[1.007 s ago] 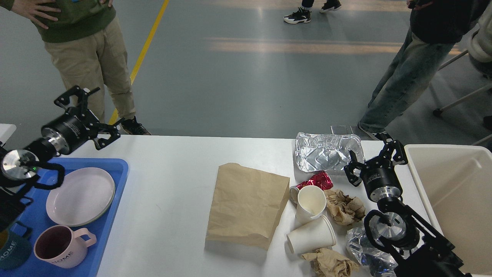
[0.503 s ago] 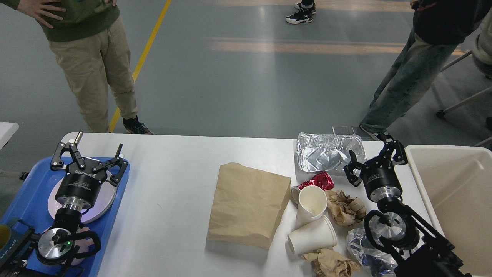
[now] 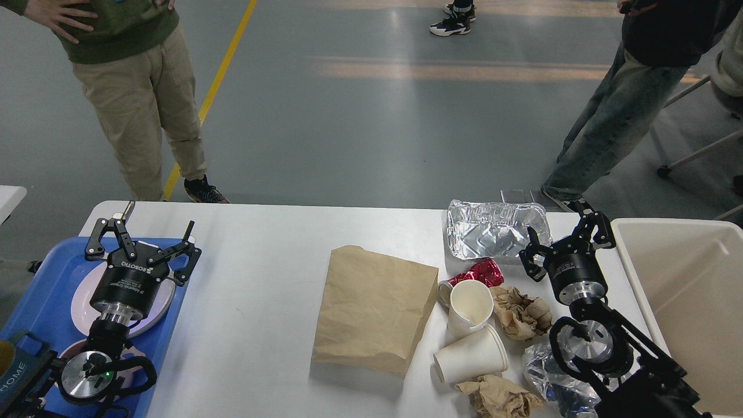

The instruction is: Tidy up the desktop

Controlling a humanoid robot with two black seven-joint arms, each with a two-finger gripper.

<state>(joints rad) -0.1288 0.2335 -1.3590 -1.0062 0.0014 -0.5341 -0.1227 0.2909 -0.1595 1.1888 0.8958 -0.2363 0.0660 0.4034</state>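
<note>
We are looking down at the desktop point(image 3: 261, 302), which is spanning the lower half of the view. Our left gripper point(image 3: 146, 235) is hanging with its fingers spread wide over the pink plate point(image 3: 81, 302) in the blue tray point(image 3: 52, 278) at the desk's left edge; our arm is covering most of the plate and what seems to be a mug below it. Our right gripper point(image 3: 566, 235) is also standing wide and gripping nothing, near the right edge, just beside the beige bin point(image 3: 685, 278). A foil tray point(image 3: 493, 232) is lying at the far edge, touching a red wrapper point(image 3: 479, 271). A brown paper bag point(image 3: 374, 307) is lying flat mid-desk. Crowding the right arm are two white paper cups point(image 3: 470, 307), crumpled brown paper point(image 3: 522, 313) and crumpled foil point(image 3: 545, 371).
</note>
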